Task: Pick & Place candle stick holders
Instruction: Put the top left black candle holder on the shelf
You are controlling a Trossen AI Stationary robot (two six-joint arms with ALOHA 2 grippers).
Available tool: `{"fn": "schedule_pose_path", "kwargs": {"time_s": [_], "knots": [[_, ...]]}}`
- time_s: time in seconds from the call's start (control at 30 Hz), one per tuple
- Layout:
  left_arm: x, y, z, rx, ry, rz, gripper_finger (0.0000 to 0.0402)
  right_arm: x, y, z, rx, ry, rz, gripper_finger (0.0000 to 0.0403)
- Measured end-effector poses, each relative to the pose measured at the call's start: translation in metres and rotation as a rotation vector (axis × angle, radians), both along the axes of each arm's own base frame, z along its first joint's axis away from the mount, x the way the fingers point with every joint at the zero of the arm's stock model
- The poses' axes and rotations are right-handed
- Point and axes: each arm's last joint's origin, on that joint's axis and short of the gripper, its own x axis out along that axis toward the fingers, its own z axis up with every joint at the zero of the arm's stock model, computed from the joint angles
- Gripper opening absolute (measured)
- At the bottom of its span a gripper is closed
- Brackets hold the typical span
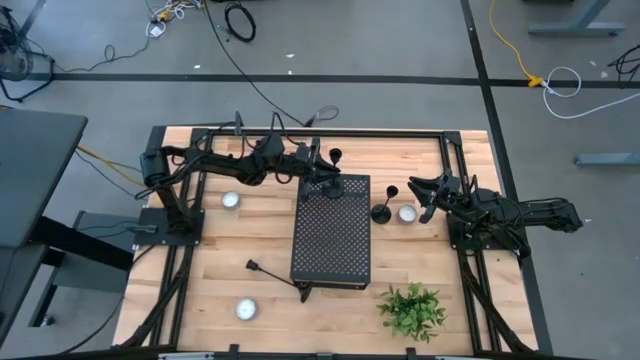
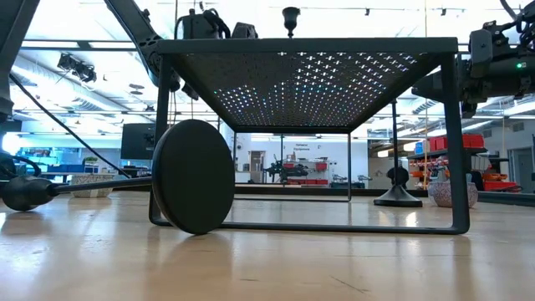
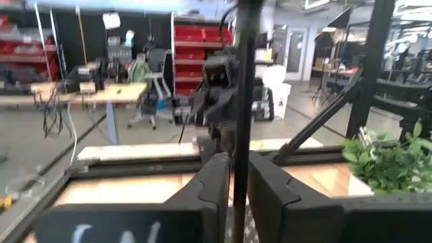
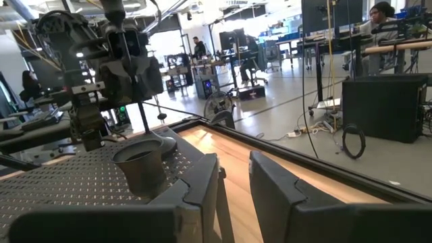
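Note:
One black candle stick holder (image 1: 340, 172) stands on the far end of the black perforated box (image 1: 330, 235), and my left gripper (image 1: 322, 168) is shut on its stem. A second holder (image 1: 385, 205) stands upright on its round base on the table, right of the box. Its cup (image 4: 140, 169) shows just left of my right gripper (image 4: 233, 179), which is open and empty beside it (image 1: 422, 192). A third holder (image 1: 280, 279) lies on its side at the box's near left corner, with its base disc (image 2: 193, 176) on edge on the table. My left gripper pinches the holder's thin stem (image 3: 237, 145) between its two fingers, partway up. The fingers come level from the table's left and lie across the stem. The holder stands about upright, cup (image 2: 290, 15) on top. Its base (image 4: 160, 144) is at the box top; I cannot tell whether it touches.
Three white tealights lie on the table: far left (image 1: 231, 200), right of the box by the standing holder (image 1: 406, 213), and near left (image 1: 246, 309). A green plant (image 1: 412, 310) stands near right. A black metal frame (image 1: 455, 150) edges the table.

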Motion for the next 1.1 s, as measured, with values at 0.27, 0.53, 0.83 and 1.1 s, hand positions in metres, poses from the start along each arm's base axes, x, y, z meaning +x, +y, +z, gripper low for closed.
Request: {"fn": "schedule_pose_path", "kwargs": {"time_s": [0.27,0.53,0.83,1.1], "knots": [[0.0001,0.002,-0.0009,-0.01,0.005,0.057,0.0089,0.0,0.0,0.0001,0.0,-0.001,0.0,0.0086],[0.0002,0.002,-0.0009,-0.01,0.005,0.061,0.0091,0.0,0.0,0.0,0.0,0.0,0.0,0.0086],[0.0002,0.002,-0.0009,-0.014,0.006,0.061,0.0091,0.0,0.0,0.0,0.0,0.0,0.0,0.0086],[0.0002,0.002,-0.0009,-0.014,0.006,0.061,0.0092,0.0,0.0,0.0,0.0,0.0,0.0,0.0086]]}}
